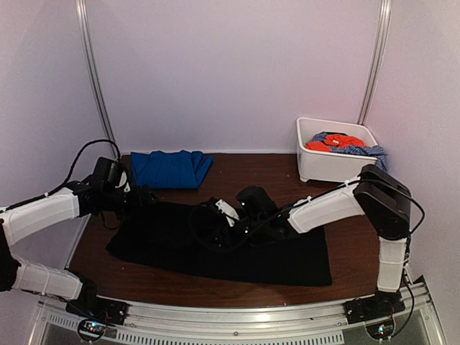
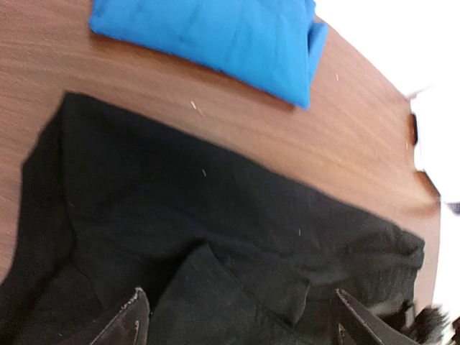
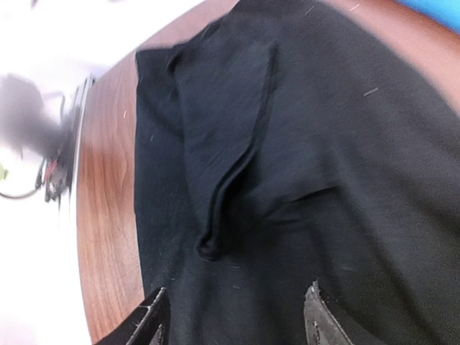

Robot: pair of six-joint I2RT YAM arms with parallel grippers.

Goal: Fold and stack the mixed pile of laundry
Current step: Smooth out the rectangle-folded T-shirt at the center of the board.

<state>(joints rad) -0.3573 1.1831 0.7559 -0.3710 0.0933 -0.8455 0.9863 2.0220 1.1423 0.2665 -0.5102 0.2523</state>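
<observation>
A large black garment [image 1: 287, 259] lies spread across the middle of the brown table, with a flap folded over itself [image 2: 215, 287]. My left gripper [image 1: 141, 198] hovers over its left edge, jaws open [image 2: 241, 323], nothing gripped. My right gripper [image 1: 217, 213] is over the middle of the black garment [image 3: 338, 144], open [image 3: 237, 323], with a raised crease [image 3: 237, 158] ahead of its fingers. A royal-blue garment [image 1: 171, 169] lies folded at the back left [image 2: 215, 36]. Orange-red cloth [image 1: 338, 140] and blue-white speckled cloth [image 1: 365, 151] sit in the tub.
A white plastic tub [image 1: 316, 167] stands at the back right of the table. Bare wood [image 1: 244, 172] shows between the blue garment and the tub. White walls close in the back and both sides.
</observation>
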